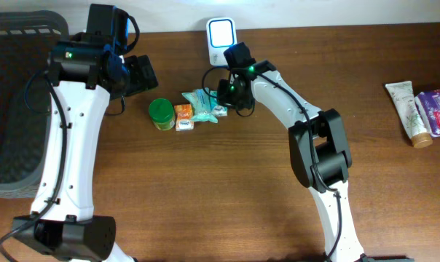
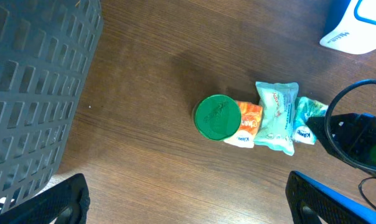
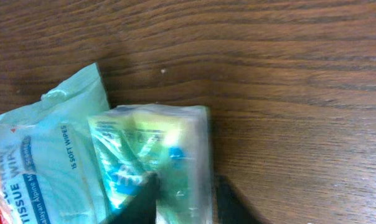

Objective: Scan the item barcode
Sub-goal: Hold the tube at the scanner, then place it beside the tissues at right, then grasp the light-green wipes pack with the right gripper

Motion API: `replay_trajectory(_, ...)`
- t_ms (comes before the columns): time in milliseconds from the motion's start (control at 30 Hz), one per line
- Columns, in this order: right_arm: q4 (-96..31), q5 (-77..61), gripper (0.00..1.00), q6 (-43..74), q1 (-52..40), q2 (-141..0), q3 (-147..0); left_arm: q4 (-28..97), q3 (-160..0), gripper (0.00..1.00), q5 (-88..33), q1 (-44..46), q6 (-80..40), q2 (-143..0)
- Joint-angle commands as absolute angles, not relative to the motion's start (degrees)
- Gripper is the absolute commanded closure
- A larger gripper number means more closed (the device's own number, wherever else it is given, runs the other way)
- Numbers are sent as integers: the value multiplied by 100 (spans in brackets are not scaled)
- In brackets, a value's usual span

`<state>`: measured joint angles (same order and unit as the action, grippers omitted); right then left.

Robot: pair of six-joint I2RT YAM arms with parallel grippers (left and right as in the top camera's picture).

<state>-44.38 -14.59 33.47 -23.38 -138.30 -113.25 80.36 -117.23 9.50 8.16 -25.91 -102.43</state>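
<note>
A small green and yellow packet [image 3: 157, 143] lies on the wooden table, touching a teal tissue-wipes pack [image 3: 45, 155]. My right gripper [image 3: 185, 199] is shut on the small packet, one dark finger on each side of its near end. From overhead the right gripper [image 1: 227, 102] sits at the right end of a row of items, just below the white scanner [image 1: 221, 36]. No barcode shows on the packet's visible face. My left gripper [image 2: 188, 199] hangs open and empty above bare table near the basket.
The row holds a green-lidded jar [image 1: 160, 113], an orange packet [image 1: 183, 116] and the wipes pack [image 1: 200, 105]. A dark mesh basket [image 1: 16, 109] fills the left edge. A cream tube [image 1: 408, 109] and a purple pack [image 1: 437, 110] lie far right.
</note>
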Motion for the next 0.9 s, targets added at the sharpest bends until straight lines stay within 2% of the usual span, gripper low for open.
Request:
replay_trajectory(0, -4709, -1806, 96, 3393, -2281, -13900, -11362, 8027, -11773, 1, 993, 781, -2517, -10165)
replay_trajectory(67, -4936, -2585, 96, 3400, -2080, -13673, -11500, 8027, -11773, 1, 993, 781, -2517, -10165)
replay_trajectory(200, -5188, -5940, 96, 4187, -1544, -13502, -11697, 8027, -11773, 1, 993, 781, -2517, -10165)
replay_trajectory(400, -5933, -7964, 96, 5308, -812, -13504, -11695, 8027, -11773, 1, 993, 781, -2517, -10165)
replay_trajectory(867, -5961, -8335, 96, 5280, -867, -13504, -11695, 8027, -11773, 1, 993, 781, -2517, -10165)
